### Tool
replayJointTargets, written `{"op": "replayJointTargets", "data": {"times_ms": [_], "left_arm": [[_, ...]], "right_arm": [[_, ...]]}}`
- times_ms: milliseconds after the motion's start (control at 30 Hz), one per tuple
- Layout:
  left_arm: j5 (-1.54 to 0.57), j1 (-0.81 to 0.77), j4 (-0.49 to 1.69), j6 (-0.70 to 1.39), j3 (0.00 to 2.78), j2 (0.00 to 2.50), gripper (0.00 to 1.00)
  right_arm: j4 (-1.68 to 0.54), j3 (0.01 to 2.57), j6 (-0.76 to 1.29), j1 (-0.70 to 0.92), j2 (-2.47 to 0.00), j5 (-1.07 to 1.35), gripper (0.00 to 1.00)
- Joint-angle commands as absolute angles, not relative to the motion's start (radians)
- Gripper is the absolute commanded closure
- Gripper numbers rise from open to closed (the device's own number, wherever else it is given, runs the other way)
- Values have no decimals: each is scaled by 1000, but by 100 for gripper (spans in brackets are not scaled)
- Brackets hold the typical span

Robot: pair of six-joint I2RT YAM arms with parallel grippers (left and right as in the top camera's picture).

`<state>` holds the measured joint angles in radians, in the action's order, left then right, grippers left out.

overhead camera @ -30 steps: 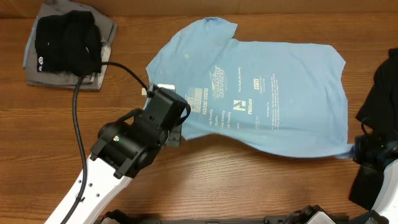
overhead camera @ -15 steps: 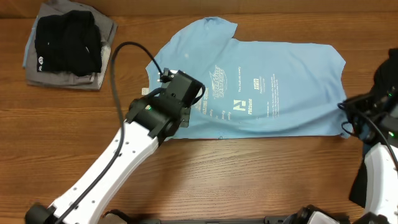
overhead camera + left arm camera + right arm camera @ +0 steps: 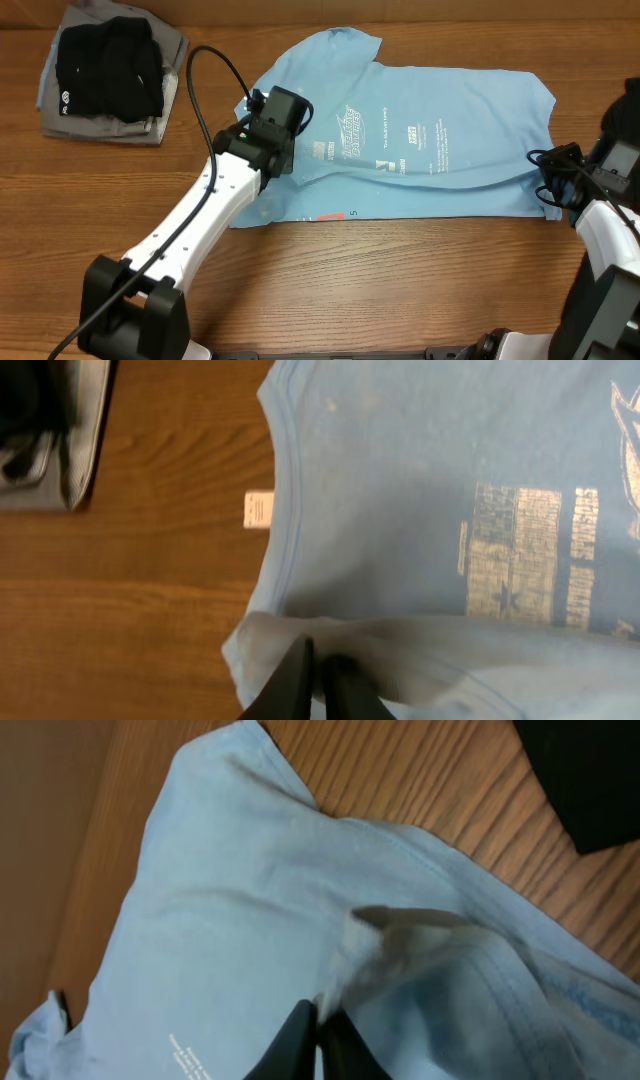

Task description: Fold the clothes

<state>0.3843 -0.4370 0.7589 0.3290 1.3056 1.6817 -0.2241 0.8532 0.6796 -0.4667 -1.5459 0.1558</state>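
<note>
A light blue T-shirt (image 3: 440,140) with small white logos lies spread on the wooden table, its near edge folded over toward the far side. My left gripper (image 3: 268,160) is shut on the folded edge at the shirt's left, over the logo side (image 3: 520,550). My right gripper (image 3: 553,190) is shut on the folded edge at the shirt's right end (image 3: 400,940). A red mark (image 3: 330,215) of the underside print shows on the turned-up strip.
A pile of folded dark and grey clothes (image 3: 105,70) sits at the back left. Black cloth (image 3: 625,130) lies at the right edge, also seen in the right wrist view (image 3: 590,770). A small white tag (image 3: 256,510) lies on the wood by the shirt's left edge.
Both grippers have carried the shirt's near edge away from the front of the table, laying it over the shirt. The left arm stretched out further; the right gripper moved toward the far side.
</note>
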Motion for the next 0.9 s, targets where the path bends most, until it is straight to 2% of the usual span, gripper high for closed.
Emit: {"op": "replayJointTargets", "data": {"times_ms": [0,33,67,100,133,300,500,600,733,867], "left_arm": [[358,-431,702,283,1325,1713,69],[358,-431,682,283,1325,1719,53],[358,-431,659,283,1325,1722,35],[358,-431,640,283,1325,1724,19],[357,-431,621,278,1325,1724,10],[315,-431,730,269,1417,1704,8],[135,-431,989,287,1578,1686,4],[27,-432,1053,292,1570,1693,1],[-116,-432,1079,311,1522,1714,1],[-200,-432,1061,390,1440,1755,15]], "right_arm": [[-207,878,680,-465,-1566,131,75],[-206,878,677,-465,-1567,131,55],[-205,879,677,-465,-1567,131,23],[-203,879,677,-465,-1567,132,3],[-205,884,672,-465,-1567,133,0],[-383,1009,623,-473,-1554,143,0],[-754,1349,562,-488,-1549,141,0],[-913,1462,516,-485,-1549,174,0],[-1037,1480,489,-469,-1549,237,0],[-1130,1461,489,-432,-1550,280,0]]}}
